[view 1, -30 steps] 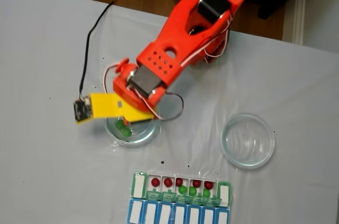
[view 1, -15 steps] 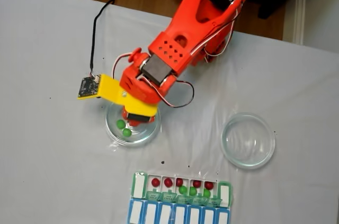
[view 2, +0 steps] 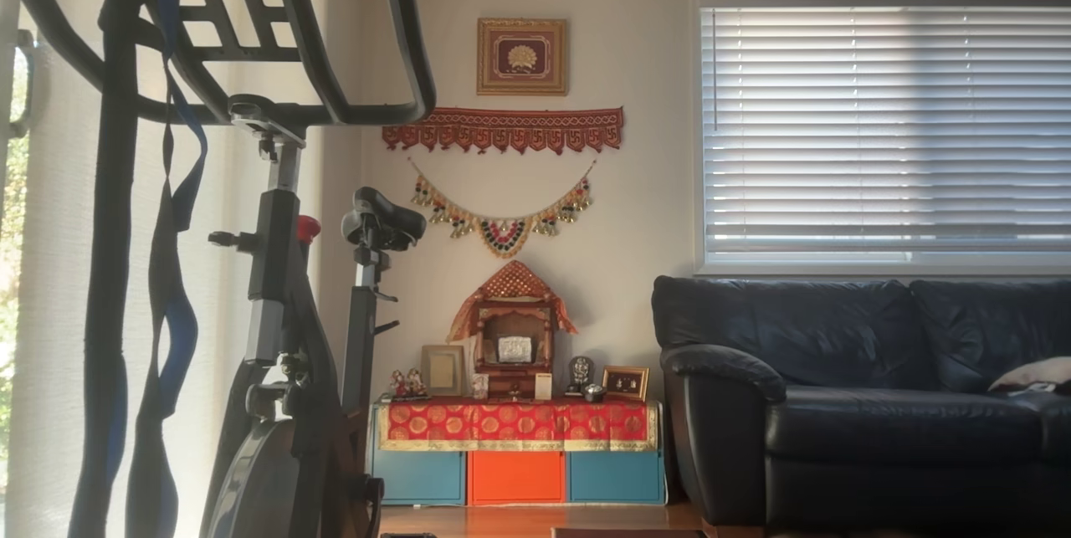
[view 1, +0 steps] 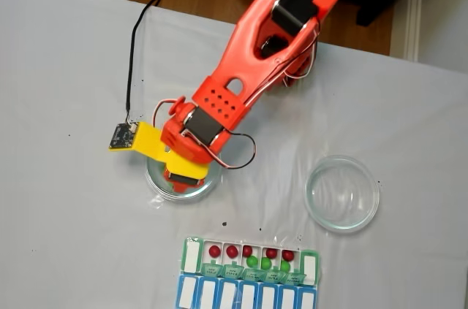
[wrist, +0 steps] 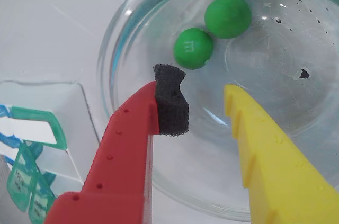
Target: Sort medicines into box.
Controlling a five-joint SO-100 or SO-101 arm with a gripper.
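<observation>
My claw [wrist: 198, 105] hangs released over a glass dish [view 1: 157, 185] mid-table [view 1: 58, 68], two green balls [wrist: 193, 48] inside. The box [view 1: 248, 272] sits at the near edge. Beyond: sofa [view 2: 862, 396], exercise bike [view 2: 276, 312].

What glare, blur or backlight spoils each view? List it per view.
Wrist view: sharp on the two green medicines, with white glare streaks on the glass dish; the open gripper stays crisp. Fixed view: soft and slightly blurred, so the box lid labels are unreadable. Other view: bright window blinds backlight the room, leaving the exercise bike nearly a silhouette.
</observation>
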